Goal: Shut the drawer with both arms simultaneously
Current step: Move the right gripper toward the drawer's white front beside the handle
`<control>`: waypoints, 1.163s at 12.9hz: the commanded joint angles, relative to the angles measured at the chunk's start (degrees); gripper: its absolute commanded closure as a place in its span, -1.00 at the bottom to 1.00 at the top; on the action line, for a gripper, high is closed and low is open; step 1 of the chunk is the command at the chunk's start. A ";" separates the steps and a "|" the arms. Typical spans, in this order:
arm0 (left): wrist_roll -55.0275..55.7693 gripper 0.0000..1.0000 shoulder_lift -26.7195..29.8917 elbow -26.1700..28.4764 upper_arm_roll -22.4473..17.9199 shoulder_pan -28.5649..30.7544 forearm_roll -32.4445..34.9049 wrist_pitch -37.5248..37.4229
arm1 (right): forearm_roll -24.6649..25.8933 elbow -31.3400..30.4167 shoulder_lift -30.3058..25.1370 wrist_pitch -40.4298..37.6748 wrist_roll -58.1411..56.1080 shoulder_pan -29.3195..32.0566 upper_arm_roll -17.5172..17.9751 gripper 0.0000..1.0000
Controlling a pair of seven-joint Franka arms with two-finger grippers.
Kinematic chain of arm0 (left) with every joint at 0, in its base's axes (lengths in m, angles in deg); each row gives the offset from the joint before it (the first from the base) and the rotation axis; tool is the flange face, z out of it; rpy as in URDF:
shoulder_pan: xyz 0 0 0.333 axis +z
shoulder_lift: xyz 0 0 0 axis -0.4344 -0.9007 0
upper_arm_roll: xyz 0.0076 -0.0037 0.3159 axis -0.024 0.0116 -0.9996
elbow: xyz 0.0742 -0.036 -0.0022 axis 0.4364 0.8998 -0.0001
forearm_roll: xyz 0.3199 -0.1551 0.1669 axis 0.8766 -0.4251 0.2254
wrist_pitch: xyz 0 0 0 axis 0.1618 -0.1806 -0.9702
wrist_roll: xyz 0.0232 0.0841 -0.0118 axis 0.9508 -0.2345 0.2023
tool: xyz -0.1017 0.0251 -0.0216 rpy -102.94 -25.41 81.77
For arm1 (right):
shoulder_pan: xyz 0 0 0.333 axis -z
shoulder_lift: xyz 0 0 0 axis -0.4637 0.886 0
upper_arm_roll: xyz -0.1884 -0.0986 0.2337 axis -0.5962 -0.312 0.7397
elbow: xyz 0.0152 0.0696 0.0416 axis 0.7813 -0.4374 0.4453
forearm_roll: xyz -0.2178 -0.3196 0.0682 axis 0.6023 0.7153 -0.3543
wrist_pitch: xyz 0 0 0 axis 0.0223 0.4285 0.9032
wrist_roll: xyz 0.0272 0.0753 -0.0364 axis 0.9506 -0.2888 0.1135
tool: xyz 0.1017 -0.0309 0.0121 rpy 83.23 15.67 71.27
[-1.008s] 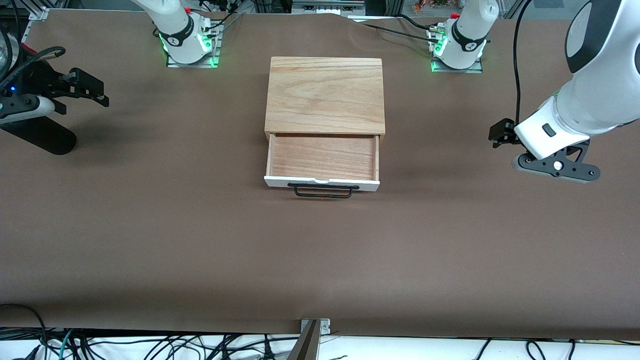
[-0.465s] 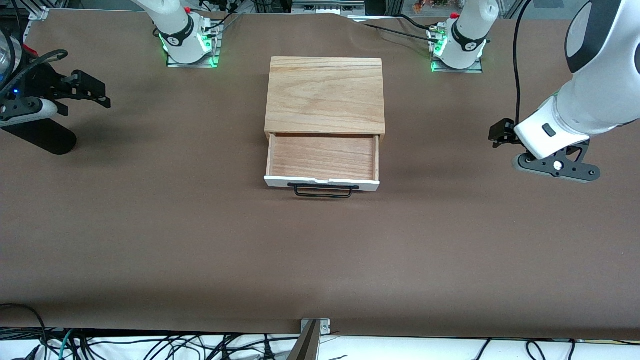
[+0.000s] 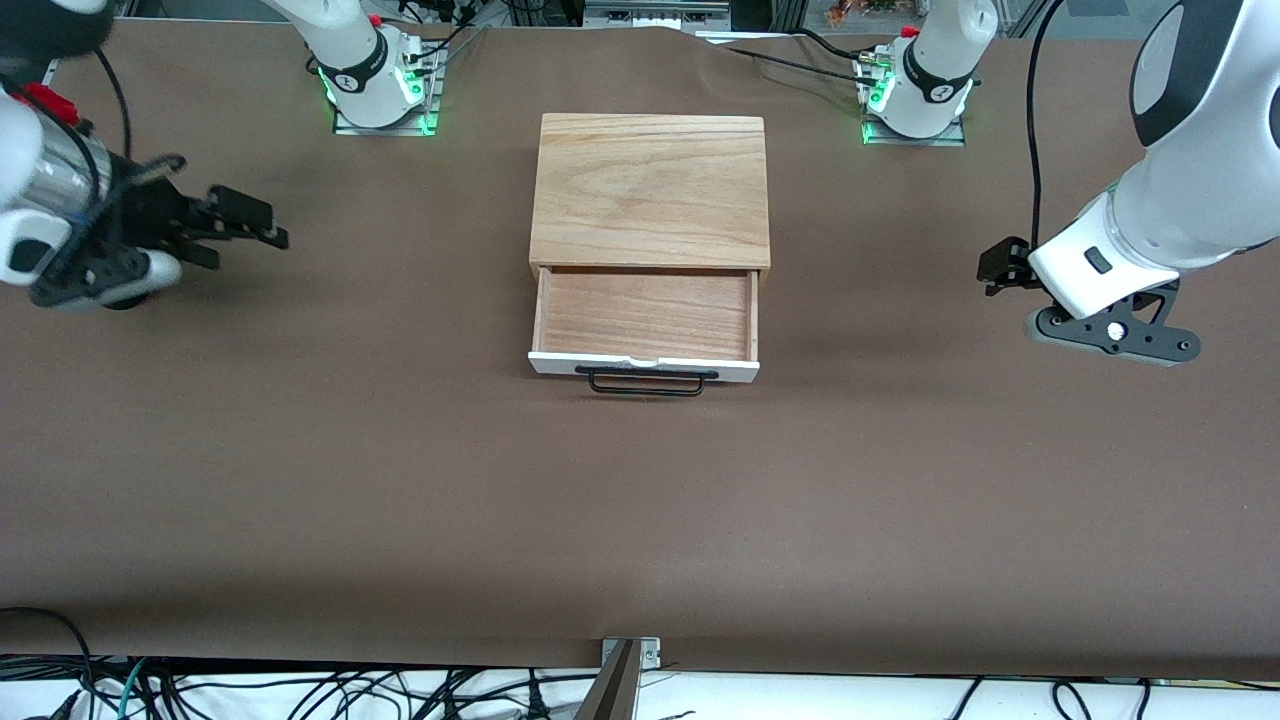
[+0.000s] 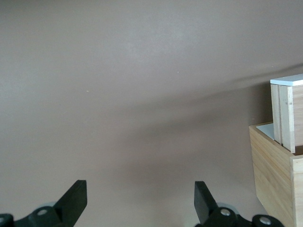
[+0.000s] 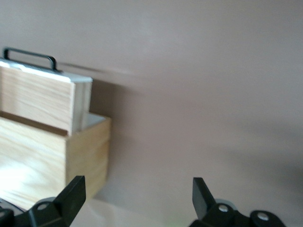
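Note:
The drawer (image 3: 645, 315) is a shallow light-wood tray, pulled out of its wooden casing (image 3: 650, 190) toward the front camera. Its white front panel (image 3: 643, 366) carries a black wire handle (image 3: 646, 382). My right gripper (image 3: 262, 225) is open and empty, over the table toward the right arm's end, pointing down at bare table beside the casing. My left gripper (image 3: 992, 270) is open and empty, over the table toward the left arm's end. The left wrist view shows open fingertips (image 4: 75, 198) and the drawer's side (image 4: 284, 113). The right wrist view shows open fingertips (image 5: 73, 194), the drawer (image 5: 42, 94) and its handle (image 5: 31, 56).
The brown table cover (image 3: 640, 500) stretches wide on both sides of the casing and nearer the front camera. The two arm bases (image 3: 380, 90) (image 3: 915, 100) glow green along the table's top edge. Cables (image 3: 300, 690) lie past the near edge.
My right gripper has moved from the table's end toward the drawer casing. The left arm and the drawer have not moved.

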 commanded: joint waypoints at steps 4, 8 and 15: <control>-1.38 -1.00 -0.25 -1.15 0.23 0.15 0.93 -1.02 | -9.14 0.66 8.65 15.12 1.20 -9.31 -0.16 -1.00; -1.38 -1.00 -0.25 -1.15 0.23 0.15 0.93 -1.11 | -20.65 0.66 15.59 24.09 1.11 -13.71 -0.07 -1.00; 5.98 -1.00 -0.25 -0.19 -0.04 3.04 -9.32 0.03 | -29.62 -0.40 22.72 30.27 0.76 -18.73 -0.07 -1.00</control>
